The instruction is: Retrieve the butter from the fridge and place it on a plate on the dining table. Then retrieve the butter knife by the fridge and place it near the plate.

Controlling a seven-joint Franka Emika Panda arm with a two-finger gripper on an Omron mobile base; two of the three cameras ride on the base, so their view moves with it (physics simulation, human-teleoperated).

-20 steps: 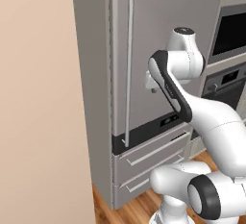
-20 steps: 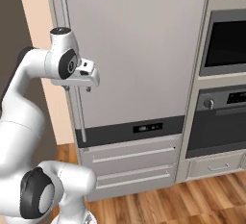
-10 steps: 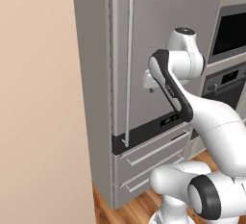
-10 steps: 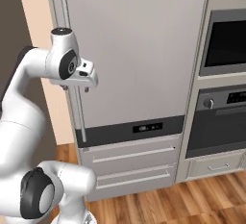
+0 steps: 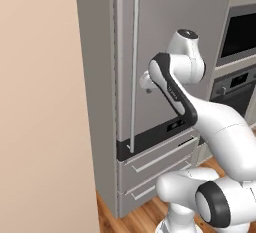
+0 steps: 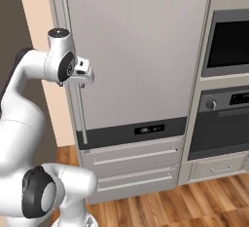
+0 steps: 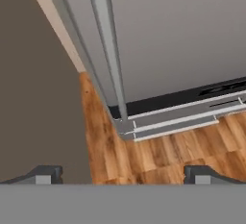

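The tall grey fridge (image 5: 165, 52) stands straight ahead with its door closed. Its long vertical bar handle (image 5: 134, 67) runs down to the dark band (image 6: 131, 132) above two drawers. My gripper (image 5: 146, 82) hovers just right of the handle at mid height, close to it but apart. From the other side the gripper (image 6: 82, 77) overlaps the handle (image 6: 73, 46). In the hand view the handle (image 7: 108, 50) lies ahead between my wide-apart fingertips (image 7: 45, 175), and the gripper (image 7: 123, 175) is open and holds nothing. Butter, plate, dining table and butter knife are out of view.
A beige wall panel (image 5: 45, 102) flanks the fridge on the left. Built-in dark ovens (image 6: 226, 99) stand in the cabinet to the right. Wooden floor (image 6: 194, 201) lies below the fridge drawers (image 6: 131, 158).
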